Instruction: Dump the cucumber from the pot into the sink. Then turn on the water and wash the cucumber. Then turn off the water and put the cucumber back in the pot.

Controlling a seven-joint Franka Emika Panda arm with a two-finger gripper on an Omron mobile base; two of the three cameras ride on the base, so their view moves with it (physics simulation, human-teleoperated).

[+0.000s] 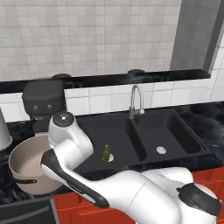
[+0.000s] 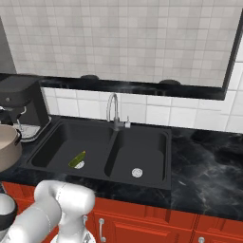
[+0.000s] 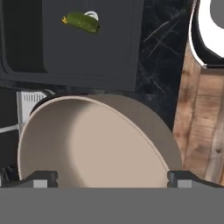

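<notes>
Black marbled countertop [image 2: 204, 161] runs below a wall of pale square tiles, with red cabinet fronts [image 2: 142, 223] under it, and the black double-basin sink [image 2: 61, 137] is set into this counter. Taking the sink as the landmark: the cucumber [image 2: 77, 159] lies on the floor of its left basin, resting against the round silver drain there, and in the hand view it shows at the upper left [image 3: 82, 21]. A curved silver faucet [image 2: 112, 110] rises at the back edge of the sink, over the divider between the basins. The pot [image 1: 27, 162] stands on the counter just left of the sink, upright, its pale interior showing nothing inside. A black coffee machine [image 1: 43, 104] sits behind the pot, to the back left of the sink. The gripper [image 3: 113, 178] hangs over the pot with its jaws spread wide, the two dark fingertips [image 3: 40, 179] standing at either side of the pot's rim in the hand view and gripping nothing. The cucumber is well apart from the jaws, beyond the pot's far rim and down in the basin. No readable writing or brand mark shows on any object.
</notes>
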